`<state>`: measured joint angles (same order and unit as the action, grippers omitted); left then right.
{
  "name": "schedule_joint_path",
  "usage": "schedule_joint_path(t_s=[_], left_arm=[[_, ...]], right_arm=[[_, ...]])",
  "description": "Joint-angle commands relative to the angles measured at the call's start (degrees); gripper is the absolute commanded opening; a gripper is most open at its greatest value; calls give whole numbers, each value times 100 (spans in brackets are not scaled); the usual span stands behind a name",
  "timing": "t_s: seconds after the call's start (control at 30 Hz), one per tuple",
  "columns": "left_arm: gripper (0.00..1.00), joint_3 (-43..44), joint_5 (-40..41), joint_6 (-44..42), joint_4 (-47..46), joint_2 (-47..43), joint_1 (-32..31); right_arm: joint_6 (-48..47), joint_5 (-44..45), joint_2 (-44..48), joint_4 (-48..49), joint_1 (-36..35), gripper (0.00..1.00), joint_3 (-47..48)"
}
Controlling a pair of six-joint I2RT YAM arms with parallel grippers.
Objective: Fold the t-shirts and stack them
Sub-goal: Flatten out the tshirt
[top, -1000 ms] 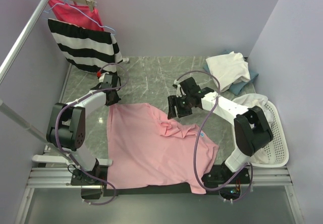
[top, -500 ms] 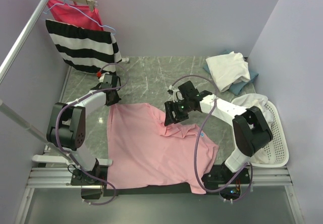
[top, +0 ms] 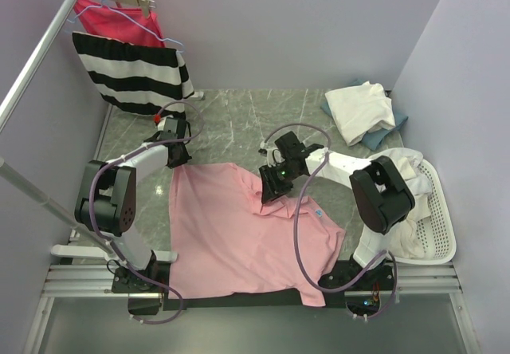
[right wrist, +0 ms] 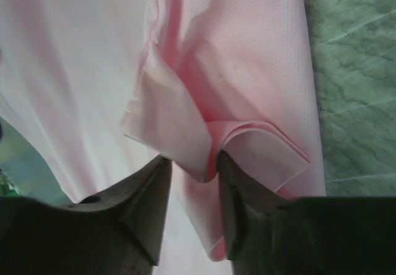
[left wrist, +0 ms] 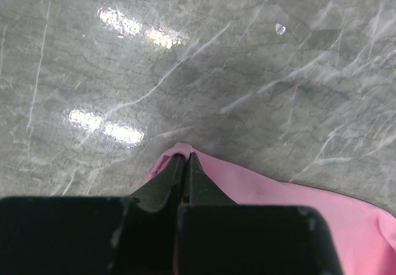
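Pink t-shirt (top: 231,234) spread out, no fold made

It lay flat, one corner pinched tight in the left gripper (left wrist: 185,163). The right gripper (right wrist: 190,166) straddled a bunched fold just below its tips, though I couldn't tell if it gripped. The pink shirt's folding and stacking remained.

Top external: high above near edge, looking down over whole table (top: 231,115). Left wrist: close, angled down at table and pink tee (left wrist: 365,231) corner. Right wrist: even closer, filled with same tee (shared across all three).
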<state>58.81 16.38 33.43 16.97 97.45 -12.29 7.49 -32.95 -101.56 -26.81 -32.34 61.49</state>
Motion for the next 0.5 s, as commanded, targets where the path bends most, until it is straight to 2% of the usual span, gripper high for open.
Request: schedule_joint_path(t_s=[0.0, 0.1, 0.13, 0.2, 0.27, 0.47], left_arm=[[1, -1, 23, -100, -115, -16, 25], [1, 8, 23, -100, -115, -7, 34], [1, 17, 14, -100, -115, 2, 34], [1, 26, 5, -100, -115, 11, 34], [1, 17, 14, -100, -106, 2, 34], [1, 69, 224, -135, -36, -68, 52]], right_arm=[[-134, 104, 154, 62, -44, 36, 275], [-125, 166, 303, 27, -36, 22, 258], [-125, 192, 390, 18, -36, 11, 240], [-125, 315, 461, -43, -36, 2, 275], [-116, 473, 645, -70, -36, 0, 310], [-98, 2202, 1103, -378, -18, 0, 889]])
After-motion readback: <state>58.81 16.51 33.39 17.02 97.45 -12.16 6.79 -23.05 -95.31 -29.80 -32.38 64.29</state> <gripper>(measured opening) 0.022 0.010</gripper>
